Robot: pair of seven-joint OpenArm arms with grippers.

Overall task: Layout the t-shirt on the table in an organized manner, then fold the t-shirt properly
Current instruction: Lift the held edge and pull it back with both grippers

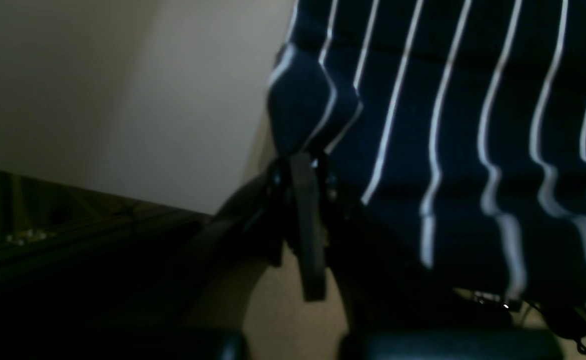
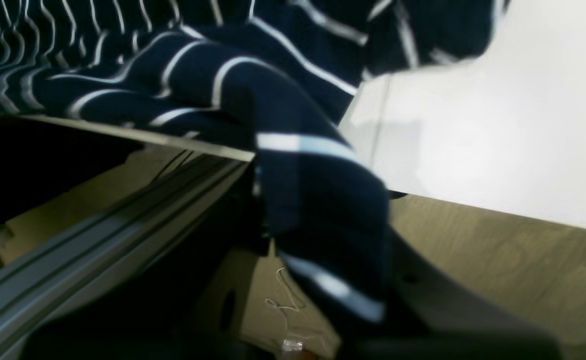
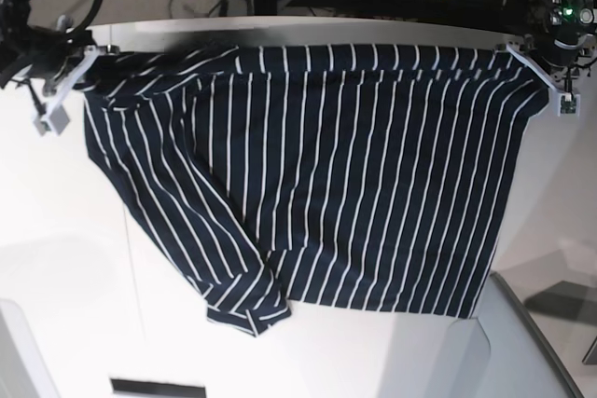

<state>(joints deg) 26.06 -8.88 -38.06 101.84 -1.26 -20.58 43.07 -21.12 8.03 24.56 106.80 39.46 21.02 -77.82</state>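
Fabric of the t-shirt covers most of the far half of the table, dark navy with thin white stripes, and its top edge is stretched along the far table edge. At the left side of the base view, the right gripper is closed on one upper corner of the shirt; in its wrist view the cloth hangs over the table edge and hides the jaws. A folded flap lies over the left part, with a point near the front. At the right side, the left gripper is clamped on the other upper corner, where a small bunch of cloth sits between its closed fingers.
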